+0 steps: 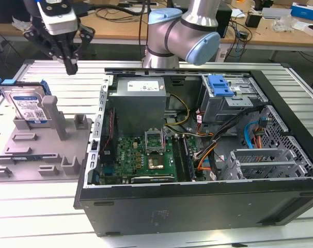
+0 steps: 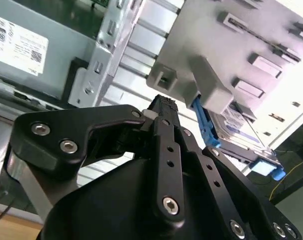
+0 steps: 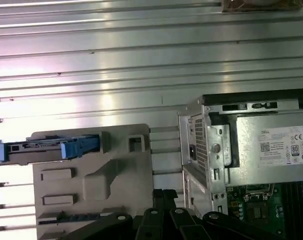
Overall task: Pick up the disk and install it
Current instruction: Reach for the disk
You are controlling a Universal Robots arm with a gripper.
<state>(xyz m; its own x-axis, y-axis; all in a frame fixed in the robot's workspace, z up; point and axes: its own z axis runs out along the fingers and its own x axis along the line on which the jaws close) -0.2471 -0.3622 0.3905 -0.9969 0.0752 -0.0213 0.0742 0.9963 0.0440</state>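
Ribbed aluminium bench [image 1: 43, 217] carries a grey holder [image 1: 43, 145]. Pincer [image 1: 70, 67], pressed together and empty, hangs above it; the disk [image 1: 26, 103] stands upright in the holder, below and just aside. Approach step, I judge: a grasp needs the fingers [image 2: 164, 106] parted and aligned over its top edge.

Lower edge of the disk [image 1: 25, 101] behind the grey holder [image 1: 50, 114] upright

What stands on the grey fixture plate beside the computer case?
The disk stands on edge on the grey fixture plate, against a grey post. The post covers its lower corner.
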